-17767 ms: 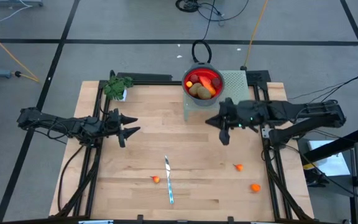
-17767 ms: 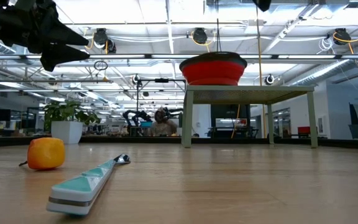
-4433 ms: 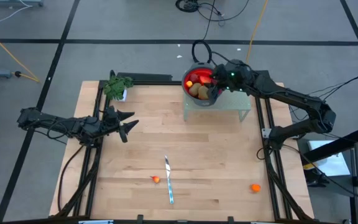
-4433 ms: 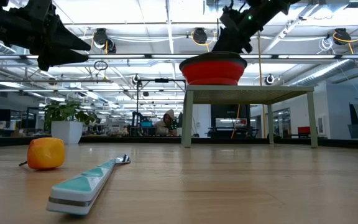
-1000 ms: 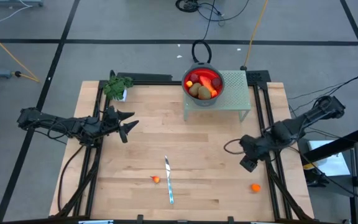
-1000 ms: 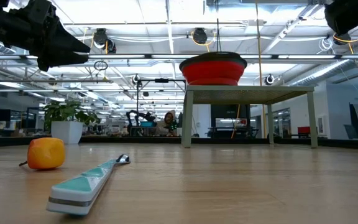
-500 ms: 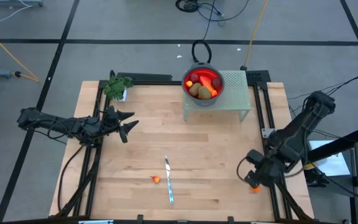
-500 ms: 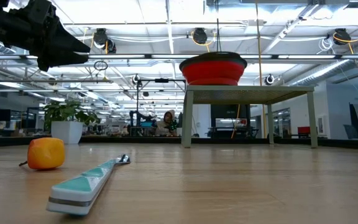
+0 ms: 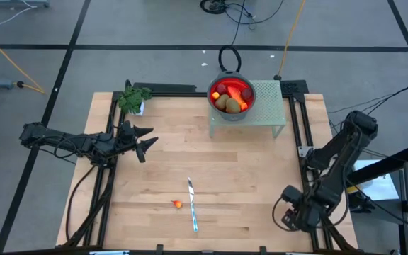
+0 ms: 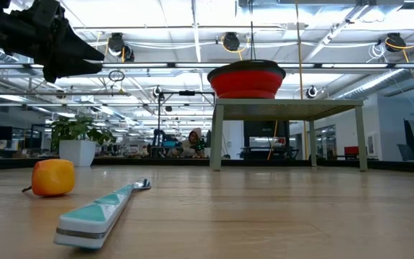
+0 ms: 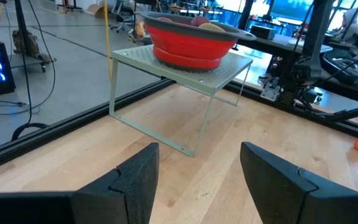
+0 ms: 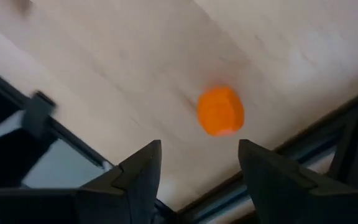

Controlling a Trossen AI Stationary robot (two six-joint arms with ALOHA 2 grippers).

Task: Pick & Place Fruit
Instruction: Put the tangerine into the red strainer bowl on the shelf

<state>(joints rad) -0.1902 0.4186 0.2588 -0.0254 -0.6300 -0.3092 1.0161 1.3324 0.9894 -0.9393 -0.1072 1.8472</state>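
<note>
One orange fruit piece lies on the wood near the table's near right corner. My right gripper stands over it, open, its two fingers short of the piece and touching nothing; in the high view that gripper hides the piece. A smaller orange piece lies beside the slim knife at the near middle. The red bowl holds several fruit and stands on a pale green perforated stand at the far edge. My left gripper hovers open over the table's left side.
A potted green plant stands at the far left corner. The black frame rail runs close beside the orange piece at the table's right edge. Bare wood lies between the knife and the right arm.
My right gripper has moved toward the table's near edge and down, from the right middle of the table to a place over the orange piece by the near right corner, and now covers that piece in the high view. It has left the low view's top right.
</note>
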